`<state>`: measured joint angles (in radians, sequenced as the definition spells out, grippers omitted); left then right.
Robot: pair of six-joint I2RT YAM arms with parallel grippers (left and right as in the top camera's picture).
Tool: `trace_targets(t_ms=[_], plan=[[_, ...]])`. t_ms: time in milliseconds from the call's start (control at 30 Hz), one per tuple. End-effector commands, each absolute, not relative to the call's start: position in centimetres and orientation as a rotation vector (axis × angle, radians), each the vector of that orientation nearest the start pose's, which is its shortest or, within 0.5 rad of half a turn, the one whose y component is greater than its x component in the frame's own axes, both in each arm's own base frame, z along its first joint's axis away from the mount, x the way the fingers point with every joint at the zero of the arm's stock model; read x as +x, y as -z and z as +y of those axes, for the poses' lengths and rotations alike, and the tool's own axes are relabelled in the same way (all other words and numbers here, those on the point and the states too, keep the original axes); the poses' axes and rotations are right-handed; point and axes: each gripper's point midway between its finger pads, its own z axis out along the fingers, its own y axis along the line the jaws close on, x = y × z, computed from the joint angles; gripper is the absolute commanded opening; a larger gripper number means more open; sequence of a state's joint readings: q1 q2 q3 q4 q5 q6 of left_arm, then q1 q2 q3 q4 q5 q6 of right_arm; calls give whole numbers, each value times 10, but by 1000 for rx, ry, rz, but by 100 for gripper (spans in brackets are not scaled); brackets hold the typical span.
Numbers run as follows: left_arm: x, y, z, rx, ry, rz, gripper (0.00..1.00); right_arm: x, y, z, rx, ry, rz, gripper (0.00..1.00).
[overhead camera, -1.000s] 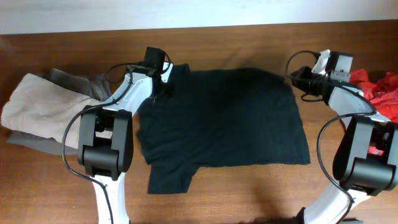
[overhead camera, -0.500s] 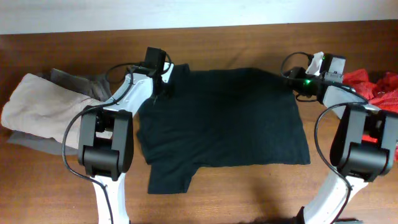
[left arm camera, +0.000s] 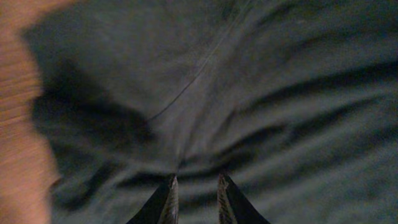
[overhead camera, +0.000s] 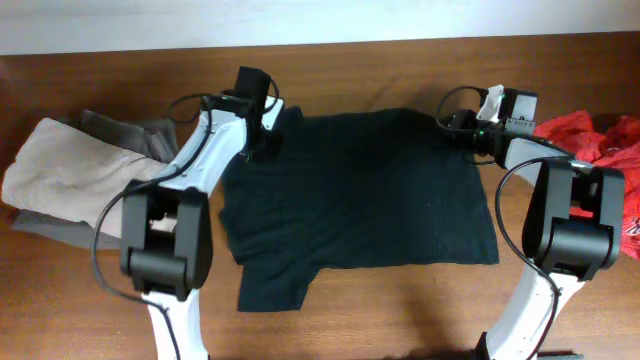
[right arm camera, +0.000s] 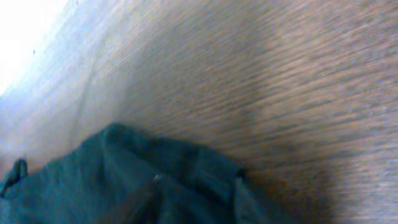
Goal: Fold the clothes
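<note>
The clothes, a black T-shirt point(overhead camera: 360, 190), lie spread flat mid-table, one short sleeve pointing toward the front left. My left gripper point(overhead camera: 264, 142) sits over the shirt's far-left corner. In the left wrist view its fingertips point(left arm camera: 171, 186) stand a narrow gap apart just above wrinkled black fabric point(left arm camera: 249, 93), so the left gripper point(left arm camera: 196, 182) is open with nothing pinched. My right gripper point(overhead camera: 452, 121) is at the shirt's far-right corner. The right wrist view is blurred. There the right gripper point(right arm camera: 198, 180) appears open, its fingers apart over the shirt's corner point(right arm camera: 124, 162).
A beige garment point(overhead camera: 60, 175) lies on a grey one point(overhead camera: 125, 128) at the left. At the right edge lies a bright red garment point(overhead camera: 595, 135). Brown wooden table point(overhead camera: 400, 300) shows in front of the shirt. A pale wall borders the table's far edge.
The right arm has swung left, from beside the red garment to the shirt's far-right corner. The left gripper stayed at the far-left corner and its jaws parted slightly.
</note>
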<state>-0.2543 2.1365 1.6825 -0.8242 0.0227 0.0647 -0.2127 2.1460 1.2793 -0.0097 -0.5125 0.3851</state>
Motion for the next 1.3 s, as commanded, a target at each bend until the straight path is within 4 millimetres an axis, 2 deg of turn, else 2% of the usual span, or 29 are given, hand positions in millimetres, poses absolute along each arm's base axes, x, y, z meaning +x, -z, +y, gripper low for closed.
trace_targets(t_ms=[0, 100, 133, 167, 300, 467, 667, 733, 833, 867, 933, 967, 1033, 1100, 1167, 1267], plan=[[462, -84, -123, 478, 58, 2765, 22, 520, -7, -25, 494, -675, 2378, 26], [450, -74, -124, 498, 54, 2806, 22, 525, -11, -29, 487, -661, 2355, 17], [447, -70, -125, 503, 53, 2816, 22, 528, -16, -29, 471, -677, 2334, 7], [445, -67, -124, 504, 52, 2821, 22, 530, -21, -27, 457, -698, 2321, 4], [440, -56, -119, 503, 20, 2837, 22, 541, -47, -20, 387, -798, 2265, 4], [430, -34, -115, 507, 5, 2858, 22, 554, -73, -32, 367, -782, 2206, 4], [414, -11, -111, 515, 0, 2897, 22, 556, -71, -62, 443, -686, 2201, 4], [412, -8, -110, 516, -2, 2902, 22, 554, -65, -72, 483, -630, 2213, 4], [413, -8, -111, 515, -1, 2895, 22, 555, -65, -75, 488, -607, 2210, 4], [414, -8, -111, 515, -1, 2893, 22, 556, -65, -75, 484, -607, 2209, 6], [415, -8, -111, 514, 1, 2889, 22, 556, -67, -74, 480, -610, 2206, 34], [415, -8, -111, 513, 0, 2887, 22, 556, -68, -72, 465, -622, 2205, 44], [418, -9, -111, 511, -4, 2876, 22, 555, -72, -65, 437, -675, 2200, 61], [421, -9, -112, 508, -3, 2865, 24, 553, -78, -57, 401, -754, 2192, 74], [422, -10, -110, 505, -24, 2859, 26, 548, -85, -49, 370, -831, 2187, 74], [427, -13, -102, 492, -96, 2844, 26, 538, -96, -40, 348, -911, 2199, 67]])
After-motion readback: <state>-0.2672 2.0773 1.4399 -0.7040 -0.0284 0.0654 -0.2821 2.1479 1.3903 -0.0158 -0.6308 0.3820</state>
